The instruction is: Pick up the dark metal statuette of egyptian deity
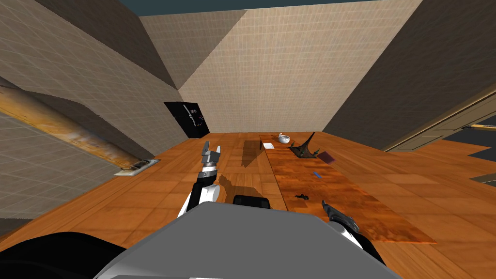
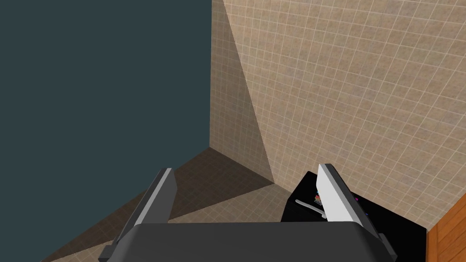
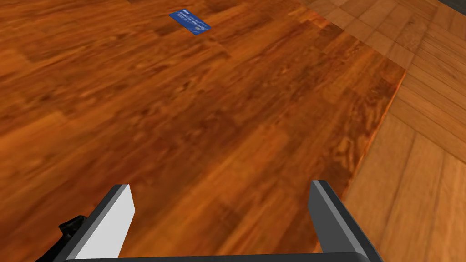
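Both jaws wide apart and empty, right jaws low over wooden table (image 1: 339, 193), dark statuette (image 1: 302, 196) just beside them

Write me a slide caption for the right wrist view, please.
Open right gripper above the wooden table, blue card ahead, dark statuette just outside one finger.

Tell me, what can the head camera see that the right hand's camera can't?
Head camera extras: the left hand, raised and open, plus a white bowl, a dark spiky thing and a purple square at the far end of the table. Wrist camera extras: how wide apart the right hand holds its fingers. Both share the table, the blue card and the little dark statuette beside that hand.
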`<state>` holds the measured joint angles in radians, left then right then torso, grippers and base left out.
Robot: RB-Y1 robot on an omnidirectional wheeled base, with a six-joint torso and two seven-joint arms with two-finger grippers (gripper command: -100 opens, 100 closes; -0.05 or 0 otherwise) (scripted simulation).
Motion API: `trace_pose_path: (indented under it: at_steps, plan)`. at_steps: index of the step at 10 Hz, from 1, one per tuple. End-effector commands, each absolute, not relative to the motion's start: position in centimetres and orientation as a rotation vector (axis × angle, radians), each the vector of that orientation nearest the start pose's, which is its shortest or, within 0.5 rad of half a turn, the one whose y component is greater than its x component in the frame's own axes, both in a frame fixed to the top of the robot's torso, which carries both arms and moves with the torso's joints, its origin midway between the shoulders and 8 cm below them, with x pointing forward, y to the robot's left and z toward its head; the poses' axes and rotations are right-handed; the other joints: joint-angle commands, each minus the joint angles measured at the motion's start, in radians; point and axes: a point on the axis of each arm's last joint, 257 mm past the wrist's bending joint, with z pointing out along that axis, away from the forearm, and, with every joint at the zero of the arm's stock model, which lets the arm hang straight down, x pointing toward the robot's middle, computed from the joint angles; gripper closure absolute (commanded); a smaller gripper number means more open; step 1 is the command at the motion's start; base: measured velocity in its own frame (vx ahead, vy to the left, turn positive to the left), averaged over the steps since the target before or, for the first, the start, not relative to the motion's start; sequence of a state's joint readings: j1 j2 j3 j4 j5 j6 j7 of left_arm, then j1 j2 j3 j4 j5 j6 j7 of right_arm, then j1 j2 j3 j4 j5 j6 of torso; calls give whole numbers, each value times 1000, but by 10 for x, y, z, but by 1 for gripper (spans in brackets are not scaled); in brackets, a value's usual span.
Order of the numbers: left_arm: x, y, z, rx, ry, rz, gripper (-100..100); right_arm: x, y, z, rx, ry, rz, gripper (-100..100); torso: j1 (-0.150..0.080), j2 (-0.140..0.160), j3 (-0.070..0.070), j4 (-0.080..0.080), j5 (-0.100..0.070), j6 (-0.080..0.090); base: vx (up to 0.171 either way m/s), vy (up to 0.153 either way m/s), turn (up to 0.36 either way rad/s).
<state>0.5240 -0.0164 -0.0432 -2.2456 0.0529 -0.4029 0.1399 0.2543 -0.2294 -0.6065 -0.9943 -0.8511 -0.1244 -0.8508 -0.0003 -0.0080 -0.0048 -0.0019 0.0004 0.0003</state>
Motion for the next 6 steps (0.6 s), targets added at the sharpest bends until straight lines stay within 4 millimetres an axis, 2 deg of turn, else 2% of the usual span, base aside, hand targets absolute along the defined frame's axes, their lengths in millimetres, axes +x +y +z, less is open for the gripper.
trace_pose_path:
  at_steps: [1,2,3,4,5,6]
  plan:
    - [364,278,-19,-894,623,-1459,0,191,-643,-483,2174,-741,1079,-100,0,0,0,0,0,0,64,8,2]
    - [364,278,-19,-893,623,-1459,0,176,-645,-496,2201,-838,1048,-100,0,4,2,1,0,0,120,4,-2]
    - [364,278,-19,-894,623,-1459,0,168,-642,-504,2213,-848,1021,-100,0,2,2,1,0,0,128,10,4]
    - [364,278,-19,-894,623,-1459,0,168,-642,-504,2213,-848,1021,-100,0,2,1,0,0,0,68,6,1]
    - [364,278,-19,-893,623,-1459,0,152,-642,-519,2238,-945,983,-100,0,5,3,1,0,0,128,0,-4]
    - [364,278,-19,-894,623,-1459,0,146,-640,-524,2246,-952,965,-100,0,2,2,1,0,0,130,1,-1]
